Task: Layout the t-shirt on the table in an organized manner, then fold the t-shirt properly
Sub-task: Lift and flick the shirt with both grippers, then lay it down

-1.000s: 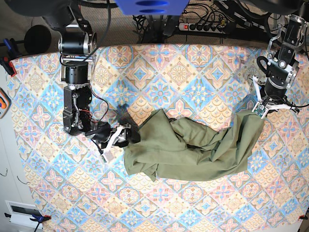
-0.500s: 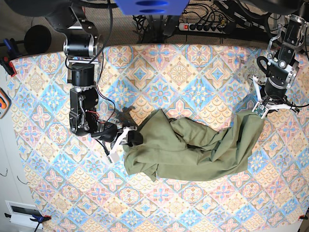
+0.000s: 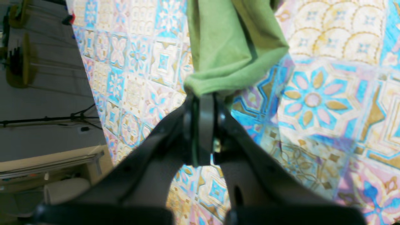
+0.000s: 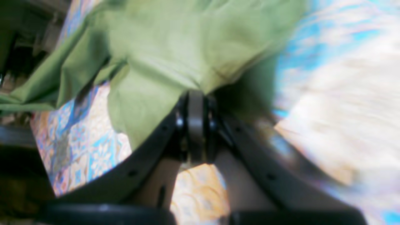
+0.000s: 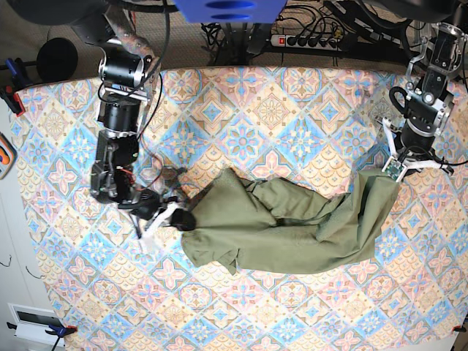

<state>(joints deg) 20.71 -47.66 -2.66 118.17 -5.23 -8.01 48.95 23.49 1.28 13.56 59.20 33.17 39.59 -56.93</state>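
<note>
The olive-green t-shirt (image 5: 285, 227) lies crumpled and stretched across the middle of the table (image 5: 241, 124). In the base view my left gripper (image 5: 395, 169) sits at the shirt's right end, shut on its cloth. The left wrist view shows the same grip, the left gripper (image 3: 203, 97) closed on a bunched edge of the t-shirt (image 3: 228, 47). At the shirt's left end my right gripper (image 5: 183, 219) is shut on the fabric. Though blurred, the right wrist view shows the right gripper (image 4: 195, 95) pinching the t-shirt (image 4: 175, 50).
A power strip (image 5: 307, 41) and cables lie beyond the table's far edge. An orange object (image 5: 4, 156) sits off the left edge. Bare patterned cloth surrounds the shirt on all sides.
My right gripper has closed on the shirt's left edge and pulled it leftward and slightly toward the front. The left gripper has kept its hold and place.
</note>
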